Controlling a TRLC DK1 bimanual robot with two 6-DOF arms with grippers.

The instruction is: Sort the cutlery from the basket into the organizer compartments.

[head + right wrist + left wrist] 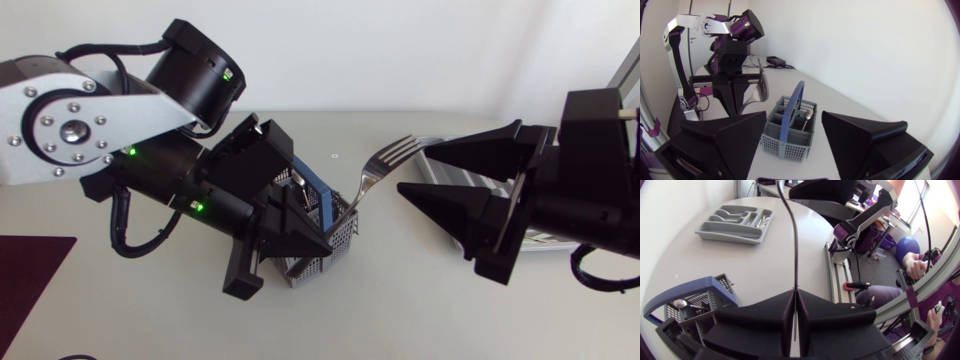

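My left gripper (322, 235) is shut on the handle of a silver fork (385, 157), which it holds tilted above the grey basket (318, 252), tines up and towards my right arm. In the left wrist view the fork's thin handle (796, 240) rises from between the closed fingers (775, 312). My right gripper (414, 169) stands open just beyond the tines, with nothing between its fingers. The right wrist view looks between those open fingers (735, 135) at the basket (789, 131), with a spoon (808, 116) in it, and at my left gripper (737, 95). The grey organizer (735, 222) holds several pieces.
The basket has a blue carrying handle (792, 107) arching over it. The organizer (452, 177) lies at the right, partly hidden under my right gripper. A dark red mat (25, 275) lies at the table's front left corner.
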